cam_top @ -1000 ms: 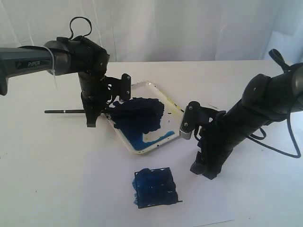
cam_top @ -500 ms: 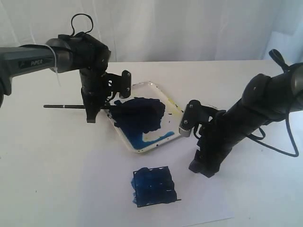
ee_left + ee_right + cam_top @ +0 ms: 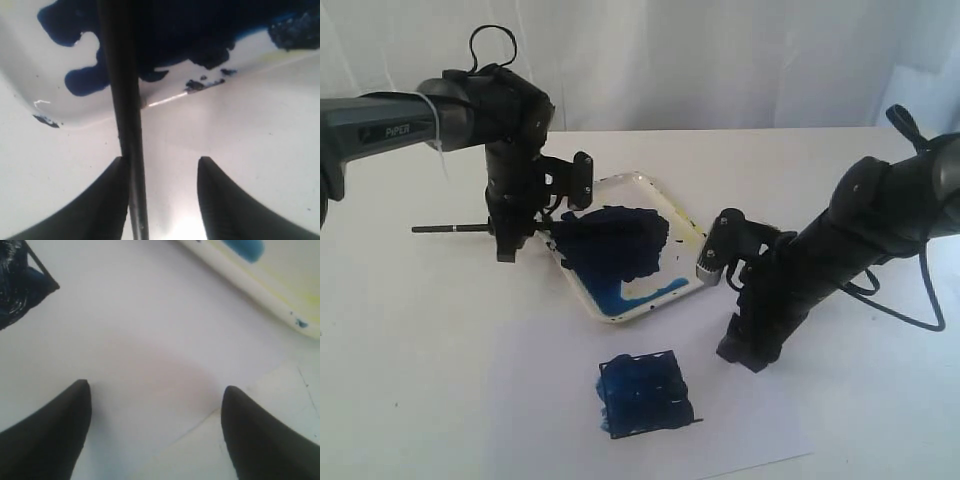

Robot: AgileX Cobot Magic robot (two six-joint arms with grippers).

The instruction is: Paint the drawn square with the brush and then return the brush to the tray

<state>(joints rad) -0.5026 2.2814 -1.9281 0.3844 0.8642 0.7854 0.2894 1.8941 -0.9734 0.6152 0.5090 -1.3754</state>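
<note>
Exterior view: left arm [image 3: 380, 125] near the brush [image 3: 450, 228] seemingly reads "PiPER".

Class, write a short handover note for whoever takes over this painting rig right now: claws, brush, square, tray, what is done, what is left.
Left claw: open at the edge of the tray. The brush lies along one finger, unclamped, tip in the tray, handle out over the rim.
Right claw: open, empty, above the paper.
Done: the drawn square is filled dark blue.
Left: probably just check the brush rests steady, then withdraw both arms.
</note>
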